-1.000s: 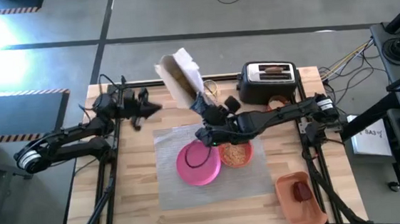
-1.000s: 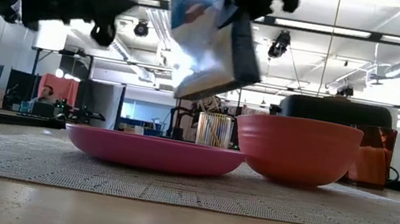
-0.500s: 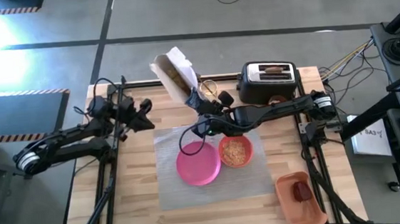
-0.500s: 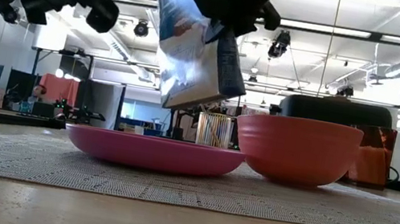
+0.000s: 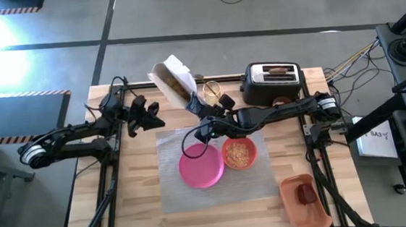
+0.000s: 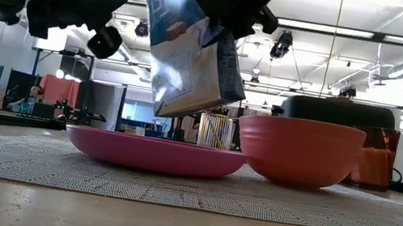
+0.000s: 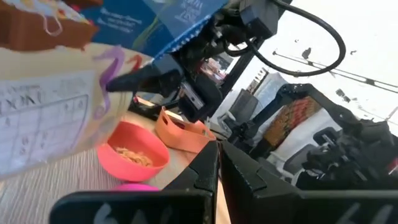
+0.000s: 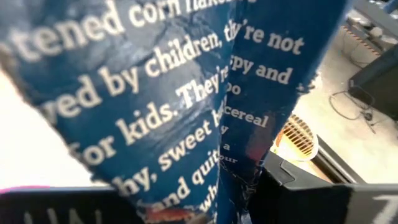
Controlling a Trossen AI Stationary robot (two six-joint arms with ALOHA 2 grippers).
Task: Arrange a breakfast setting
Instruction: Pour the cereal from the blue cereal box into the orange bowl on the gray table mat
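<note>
My right gripper (image 5: 204,112) is shut on a blue and white cereal box (image 5: 175,83), held tilted above the far edge of the grey placemat (image 5: 262,178). The box also shows in the low view (image 6: 192,46). The pink plate (image 5: 201,166) and the orange bowl (image 5: 239,153), which has cereal in it, sit side by side on the placemat. My left gripper (image 5: 152,116) hangs shut and empty in the air left of the box. The red apple (image 5: 307,192) lies in the orange tray. A toast slice (image 5: 278,70) sticks out of the toaster. The wooden utensil leans in the holder behind the box. My right gripper pinches the cereal box near its closed lower end (image 5: 193,103) between its two fingers, coming from the table's right side. The box is lifted clear and tilted. Its open top (image 5: 169,72) points up and toward the far left.
The black-and-silver toaster (image 5: 273,81) stands at the far right. A small orange cup (image 5: 283,103) sits in front of it. The orange tray (image 5: 308,203) lies at the near right corner. A wire holder (image 5: 212,91) stands behind the box.
My right gripper has come slightly lower with the cereal box. The box has come lower and tipped back more upright, its open top up. My left gripper has shifted slightly toward the table's near edge.
</note>
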